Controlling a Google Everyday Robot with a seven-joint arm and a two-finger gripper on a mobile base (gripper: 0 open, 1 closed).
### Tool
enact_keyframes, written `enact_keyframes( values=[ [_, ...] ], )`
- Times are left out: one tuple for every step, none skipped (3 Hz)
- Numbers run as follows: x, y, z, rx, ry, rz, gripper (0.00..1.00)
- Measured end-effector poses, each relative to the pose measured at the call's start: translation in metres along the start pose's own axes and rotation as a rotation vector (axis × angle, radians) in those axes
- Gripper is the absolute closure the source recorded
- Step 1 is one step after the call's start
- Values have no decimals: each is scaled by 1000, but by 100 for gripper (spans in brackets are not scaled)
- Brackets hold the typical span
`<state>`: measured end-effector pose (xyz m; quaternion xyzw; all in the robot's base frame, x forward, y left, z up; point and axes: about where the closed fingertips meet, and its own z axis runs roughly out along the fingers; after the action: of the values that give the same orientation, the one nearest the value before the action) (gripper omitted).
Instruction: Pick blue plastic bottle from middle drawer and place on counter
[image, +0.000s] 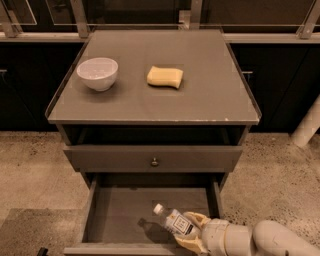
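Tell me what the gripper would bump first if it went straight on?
The gripper, shut on the blue plastic bottle, points left across the middle drawer. Going on, it would probably meet the drawer's left wall first, bottle cap leading; depth is unclear.
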<state>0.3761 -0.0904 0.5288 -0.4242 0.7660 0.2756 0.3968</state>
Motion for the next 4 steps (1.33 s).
enact_keyframes(
  values=[
    [0, 0, 0, -1, 0, 0, 100],
    [-6, 0, -2, -73, -3, -33, 100],
    [-42, -9, -31, -150, 19, -134, 100],
    [-108, -6, -87, -172, 80, -286, 100]
  ],
)
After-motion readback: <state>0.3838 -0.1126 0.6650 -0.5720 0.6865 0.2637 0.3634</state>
